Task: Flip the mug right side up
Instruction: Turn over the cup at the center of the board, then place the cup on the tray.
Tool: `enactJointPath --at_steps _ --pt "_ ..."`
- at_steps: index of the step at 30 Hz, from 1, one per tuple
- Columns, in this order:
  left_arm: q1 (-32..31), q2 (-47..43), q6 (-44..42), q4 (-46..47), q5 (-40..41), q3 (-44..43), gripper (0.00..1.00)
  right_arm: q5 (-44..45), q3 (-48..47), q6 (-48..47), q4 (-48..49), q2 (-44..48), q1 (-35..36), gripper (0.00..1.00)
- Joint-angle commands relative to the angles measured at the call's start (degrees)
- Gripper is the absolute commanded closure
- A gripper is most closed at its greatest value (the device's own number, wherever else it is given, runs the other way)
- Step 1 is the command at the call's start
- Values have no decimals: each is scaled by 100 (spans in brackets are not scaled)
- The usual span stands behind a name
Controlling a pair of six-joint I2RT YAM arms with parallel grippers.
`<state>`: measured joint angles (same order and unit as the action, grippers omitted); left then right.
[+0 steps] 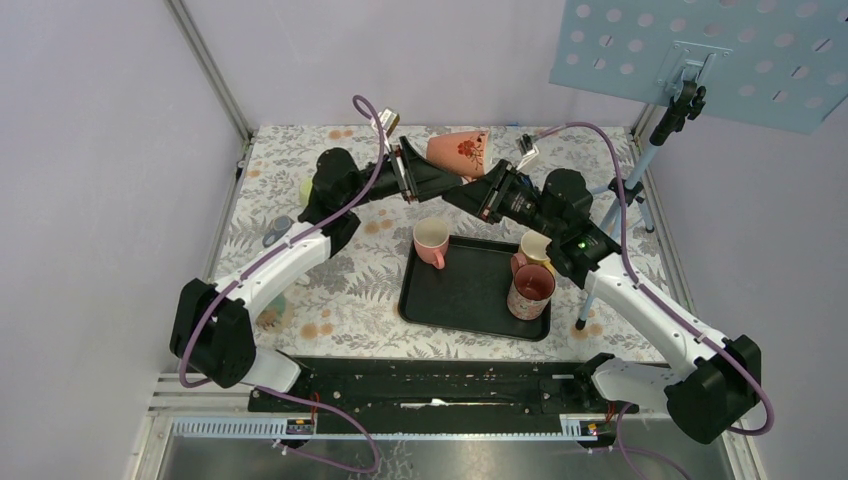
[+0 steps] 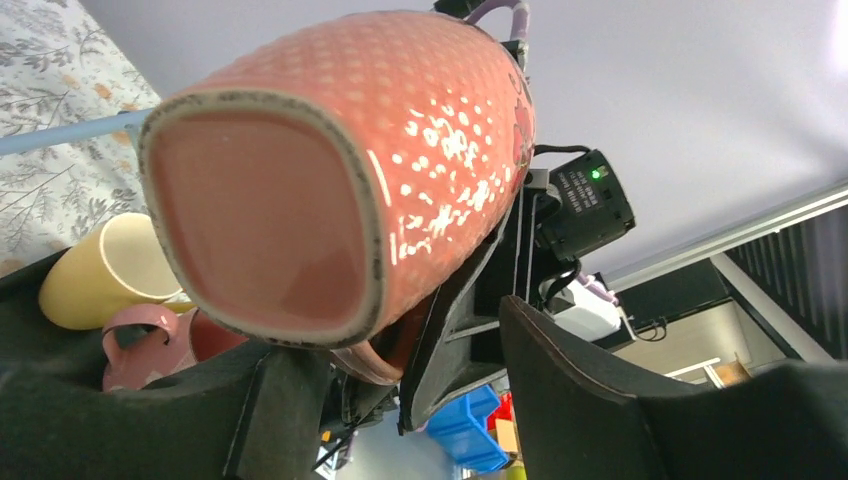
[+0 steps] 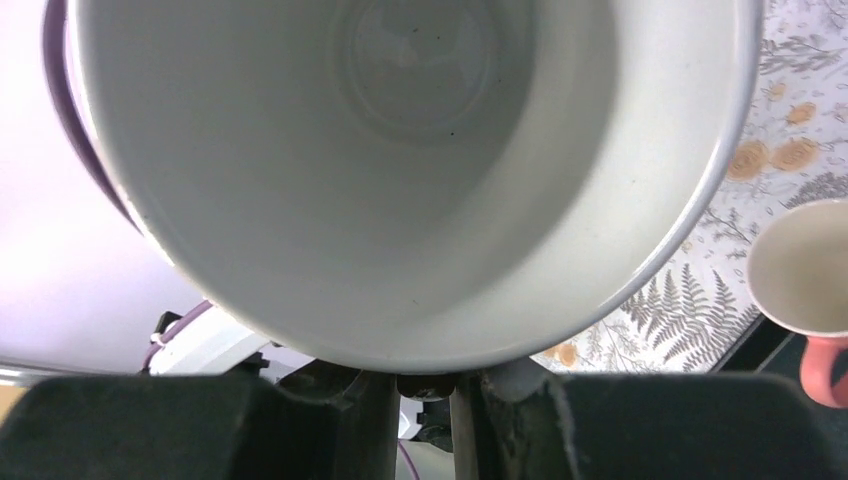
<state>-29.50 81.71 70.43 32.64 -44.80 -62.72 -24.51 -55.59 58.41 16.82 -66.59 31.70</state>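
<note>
Your left gripper (image 2: 420, 400) stands with its black fingers (image 2: 620, 400) wide apart. In its wrist view one finger sits just under the base edge of the salmon-pink ceramic mug with raised dots and a red flower print (image 2: 400, 170). The other is clear of the mug, with open space between them, so nothing is pinched on that side.

Your right gripper (image 3: 425, 405) has its fingers drawn close together, leaving only a narrow slot. The mug's handle (image 3: 400, 365) runs down into that slot, so this gripper is clamped on the handle and carries it alone.

You can see the mug (image 1: 460, 152) in the air over the far middle of the floral-covered table (image 1: 340, 290), between the two wrists and beyond the black rectangular tray (image 1: 470, 310). It lies on its side, with its long axis close to level and running left to right. The squarish flat base faces your left wrist camera. The open mouth, white inside, faces your right wrist camera.
</note>
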Motion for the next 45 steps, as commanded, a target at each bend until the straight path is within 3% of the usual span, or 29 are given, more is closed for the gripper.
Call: enactJointPath --at_steps 1,14,36,45 --pt "-15 -125 -376 516 109 -3 32 351 -320 -495 -316 111 -29 100" --pt "-88 -424 -1958 -1737 1002 -220 2 907 -617 -1197 -1453 227 -23 100" --pt "-179 -969 -2861 -3140 2094 -395 1 2135 -780 -2471 -3700 245 25 100" --pt "-179 -1181 -3114 -3606 2414 -628 1 2740 -359 -2538 -3652 -106 524 100"
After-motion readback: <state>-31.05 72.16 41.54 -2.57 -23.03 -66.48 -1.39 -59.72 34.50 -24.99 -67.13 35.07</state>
